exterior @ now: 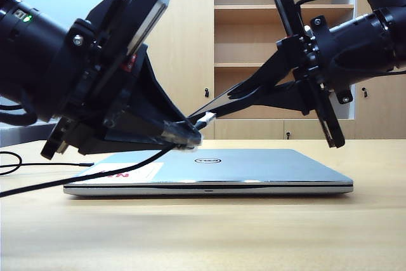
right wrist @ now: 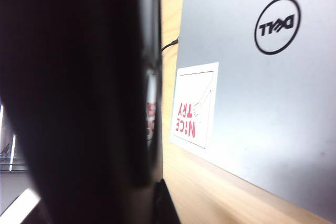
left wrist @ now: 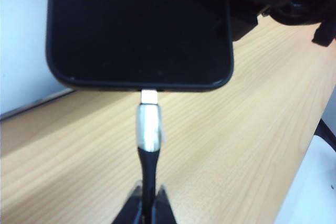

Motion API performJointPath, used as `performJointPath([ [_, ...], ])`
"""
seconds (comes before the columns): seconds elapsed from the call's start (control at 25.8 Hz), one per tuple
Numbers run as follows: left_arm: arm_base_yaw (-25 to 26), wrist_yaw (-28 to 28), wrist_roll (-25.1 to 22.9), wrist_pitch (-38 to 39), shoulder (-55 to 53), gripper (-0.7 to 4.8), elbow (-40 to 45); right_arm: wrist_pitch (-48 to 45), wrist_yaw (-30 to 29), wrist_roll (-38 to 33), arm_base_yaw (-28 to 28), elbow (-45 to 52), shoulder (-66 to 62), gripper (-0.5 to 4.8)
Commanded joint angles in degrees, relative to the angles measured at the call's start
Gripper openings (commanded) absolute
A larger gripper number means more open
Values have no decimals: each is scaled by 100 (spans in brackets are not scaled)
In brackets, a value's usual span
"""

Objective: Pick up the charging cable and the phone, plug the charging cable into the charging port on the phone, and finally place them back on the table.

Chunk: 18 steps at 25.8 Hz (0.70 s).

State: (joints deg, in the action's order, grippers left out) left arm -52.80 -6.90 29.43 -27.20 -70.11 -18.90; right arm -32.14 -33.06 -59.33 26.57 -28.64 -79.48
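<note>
above table (exterior: 355, 220), left tool (left wrist: 148, 203) pinches charging cable (left wrist: 148, 129); right tool (exterior: 235, 96) grips phone (left wrist: 139, 24).

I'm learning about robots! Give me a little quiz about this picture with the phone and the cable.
1. True or false: the left end effector is pinching the charging cable.
2. Which end effector holds the phone? A) left B) right C) neither
3. Fill in: below both arms, on the table, lies a closed silver ____.

Key:
1. True. It grips the black cord just behind the silver plug, whose tip meets the phone's bottom edge.
2. B. The right end effector holds the phone in the air.
3. Laptop.
</note>
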Motion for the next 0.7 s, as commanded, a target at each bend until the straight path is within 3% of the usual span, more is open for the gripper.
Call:
performJointPath([
  [0.04,11,2,-2,-118,17,-6,-33,-240,-103,-4,4,-28,24,-6],
  [0.7,11,2,122,-297,17,-6,-33,-240,-697,282,0,-11,-105,-5],
])
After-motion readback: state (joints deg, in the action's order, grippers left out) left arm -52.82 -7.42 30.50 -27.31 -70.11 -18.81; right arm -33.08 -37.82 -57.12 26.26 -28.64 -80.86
